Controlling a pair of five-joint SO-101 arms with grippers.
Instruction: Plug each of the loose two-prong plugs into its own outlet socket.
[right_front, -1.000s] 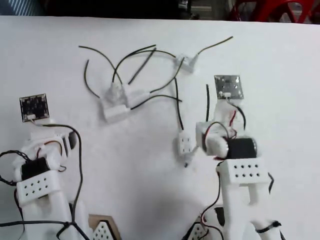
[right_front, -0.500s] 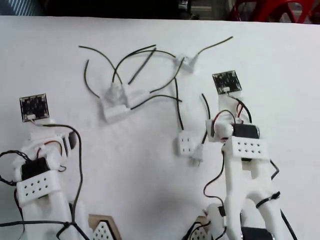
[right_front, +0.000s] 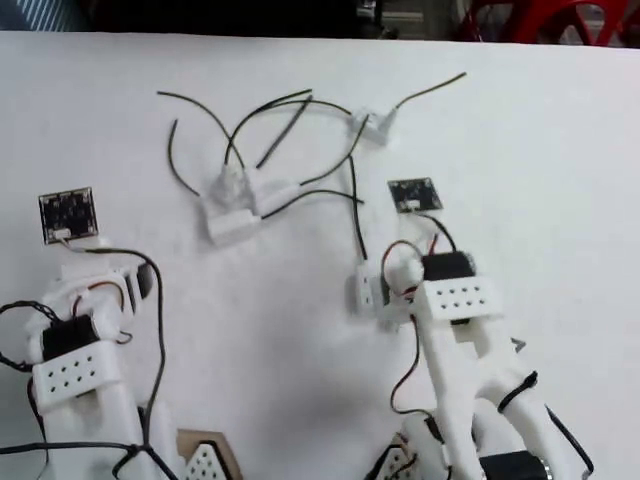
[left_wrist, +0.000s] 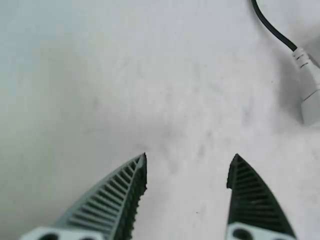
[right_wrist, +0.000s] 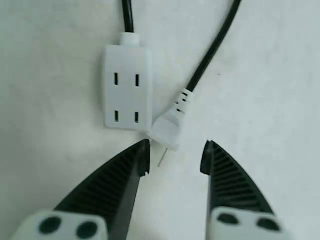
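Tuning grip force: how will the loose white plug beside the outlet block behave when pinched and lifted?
The plug is small, probably light; it may skid or pivot on the smooth table if nudged off-centre. Its black cord curves loosely, so likely floppy, yet could tug the plug askew. The thin prongs might bend if pinched.

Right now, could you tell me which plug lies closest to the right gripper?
The plug at the outlet block's corner, just ahead of the open right gripper; the other plugs lie far beyond it.

white plug (right_wrist: 167, 131), black cord (right_wrist: 214, 47), white table (right_front: 560, 150)
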